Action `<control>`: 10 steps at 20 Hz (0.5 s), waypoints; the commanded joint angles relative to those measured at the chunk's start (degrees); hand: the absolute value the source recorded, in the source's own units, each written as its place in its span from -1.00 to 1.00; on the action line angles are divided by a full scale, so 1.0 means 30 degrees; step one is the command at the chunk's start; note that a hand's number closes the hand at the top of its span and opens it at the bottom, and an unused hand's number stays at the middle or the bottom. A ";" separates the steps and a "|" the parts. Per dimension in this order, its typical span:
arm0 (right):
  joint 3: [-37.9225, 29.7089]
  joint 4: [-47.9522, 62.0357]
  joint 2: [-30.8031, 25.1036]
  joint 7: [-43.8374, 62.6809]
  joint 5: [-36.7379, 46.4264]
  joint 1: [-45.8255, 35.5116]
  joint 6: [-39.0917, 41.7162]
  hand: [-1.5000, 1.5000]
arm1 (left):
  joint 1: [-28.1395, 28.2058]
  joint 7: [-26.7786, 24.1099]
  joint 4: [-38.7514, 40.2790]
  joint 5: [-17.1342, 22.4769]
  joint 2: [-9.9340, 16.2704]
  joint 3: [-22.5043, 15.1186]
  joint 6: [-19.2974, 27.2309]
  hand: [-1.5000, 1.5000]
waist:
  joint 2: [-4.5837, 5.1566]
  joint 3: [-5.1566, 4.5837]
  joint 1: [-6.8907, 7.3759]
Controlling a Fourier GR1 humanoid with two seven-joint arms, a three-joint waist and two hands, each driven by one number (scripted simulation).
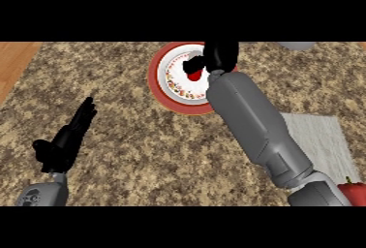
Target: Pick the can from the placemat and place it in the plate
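1. Over the plate [174, 99], at the far side of the counter [143, 140], the right hand [218, 55] is hanging with its grey forearm stretching up from the lower right and covering the plate's right rim.
2. Its fingers are curling round a small red thing, the can [195, 76], of which only a patch is showing below the thumb; the rest is being hidden by the hand itself.
3. That patch is lying above the plate's white, speckled middle, inside the red rim, so the can is sitting in the hand's grasp just at its lower left edge. Whether its base is touching the plate cannot be told from this steep view.
4. By my judgement the hand is holding the can there because this is the drop-off spot, and the release is what is remaining.
5. Nearer the robot, the grey placemat [325, 143] is lying at the right, partly under the forearm and well apart from the can.
6. At the lower right corner a red object [355, 191] is peeking in; what it is cannot be told.
7. The left hand [68, 138] is resting at the lower left, fingers straight and pointing up, taking no part.
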 commanded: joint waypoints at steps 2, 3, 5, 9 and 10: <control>0.0746 0.2663 0.0007 -0.0614 -0.3113 -0.0139 -0.1968 -1.00 | -0.0452 0.0363 -0.0017 -0.0536 -0.0566 -0.0545 0.0487 0.00 | 0.0067 0.0009 0.0402; -0.0776 0.3286 0.0006 -0.0638 -0.2642 -0.1397 -0.1630 -1.00 | 0.0247 0.0635 -0.0856 -0.0732 -0.0644 -0.0570 0.0938 0.00 | -0.0029 0.0014 0.0007; -0.0802 0.3148 0.0007 -0.1741 -0.3740 -0.1147 -0.3265 -1.00 | 0.0645 0.0659 -0.1189 -0.0260 -0.0209 -0.0500 0.0044 0.00 | 0.0036 0.0020 0.0303; -0.1816 0.0901 0.0007 -0.4402 -0.5577 0.0483 -0.5878 -1.00 | 0.0059 0.0477 -0.0301 -0.0471 -0.0663 -0.0345 0.0692 0.00 | -0.0052 0.0038 -0.0350; -0.2528 0.1205 0.0007 -0.4859 -0.6076 0.0018 -0.6298 -1.00 | 0.0359 0.0052 -0.0452 -0.0648 -0.0581 -0.0469 0.0625 0.00 | 0.0048 0.0038 -0.0095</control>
